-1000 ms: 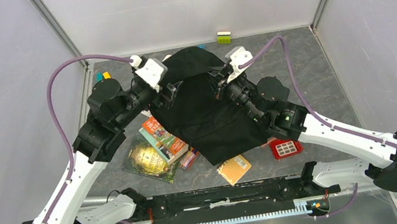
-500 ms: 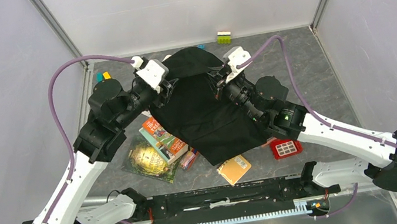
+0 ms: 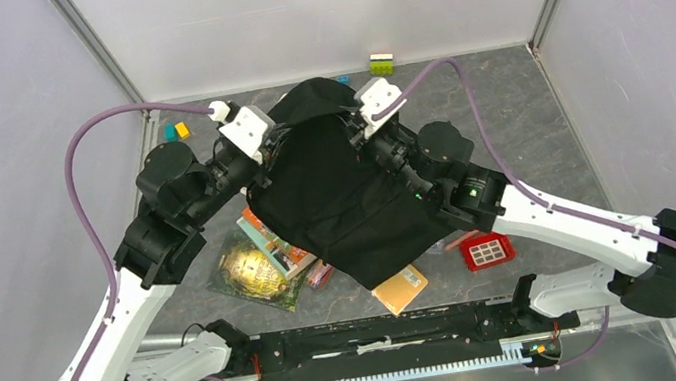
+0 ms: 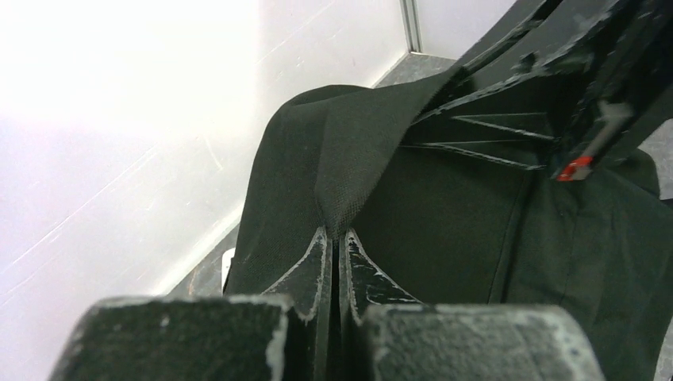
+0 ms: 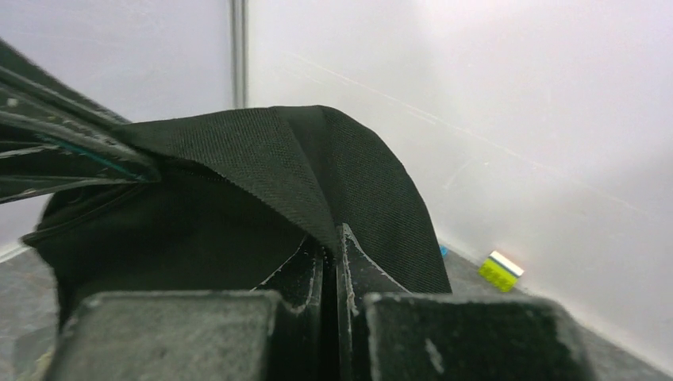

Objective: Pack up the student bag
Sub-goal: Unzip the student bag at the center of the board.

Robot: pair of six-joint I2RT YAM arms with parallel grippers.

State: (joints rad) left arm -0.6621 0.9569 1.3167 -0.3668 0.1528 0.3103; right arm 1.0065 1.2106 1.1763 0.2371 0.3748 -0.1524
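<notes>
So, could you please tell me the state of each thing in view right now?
student bag: pinched at its far edge by both grippers, near end draped over the books.
left gripper: shut on the bag's fabric.
right gripper: shut on the bag's fabric.
books: lying flat, partly under the bag.
orange notebook: flat, partly covered by the bag.
red item: flat, uncovered.

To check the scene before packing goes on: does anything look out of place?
Yes. The student bag hangs askew, pinched by the left gripper and right gripper, and its lower part partly covers the books and orange notebook.
</notes>
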